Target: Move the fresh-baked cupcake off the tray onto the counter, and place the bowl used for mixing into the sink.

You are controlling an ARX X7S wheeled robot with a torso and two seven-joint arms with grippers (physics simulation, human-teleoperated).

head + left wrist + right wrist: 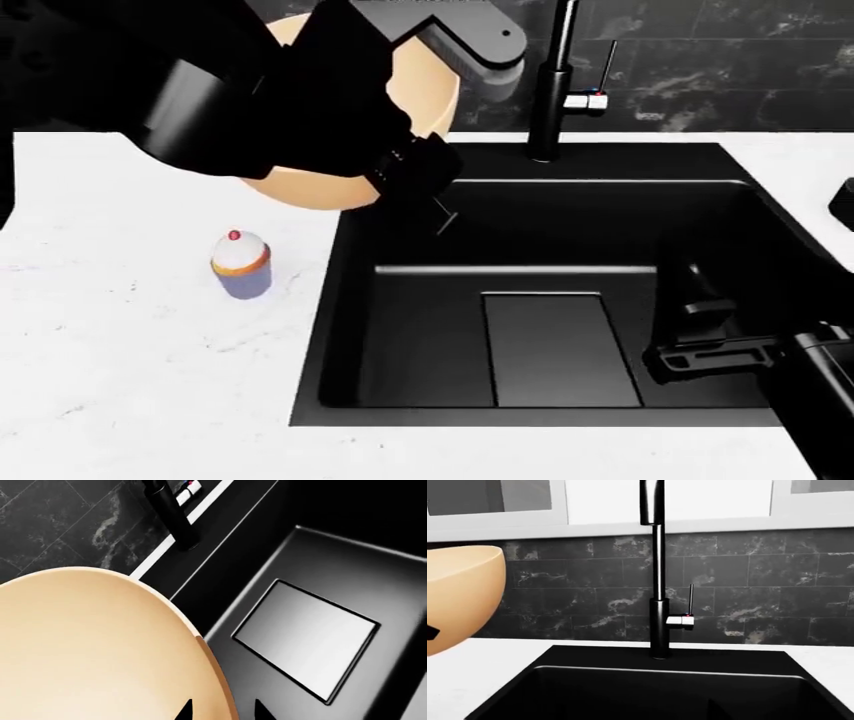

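My left gripper (225, 711) is shut on the rim of the large pale tan bowl (93, 645), one fingertip inside the rim and one outside. In the head view it holds the bowl (430, 95) tilted in the air above the back left corner of the black sink (400, 330). The cupcake (240, 262), with purple wrapper, white frosting and red cherry, stands upright on the white counter (134, 380) left of the sink. My right gripper (674, 325) is open and empty, low at the sink's right side. The tray is just in view at the right edge of the head view.
The tall black tap (547, 80) stands behind the sink, just right of the bowl; it also shows in the right wrist view (657, 580). The rectangular drain slot (307, 640) lies in the sink floor. A dark tiled wall (760, 595) backs the counter.
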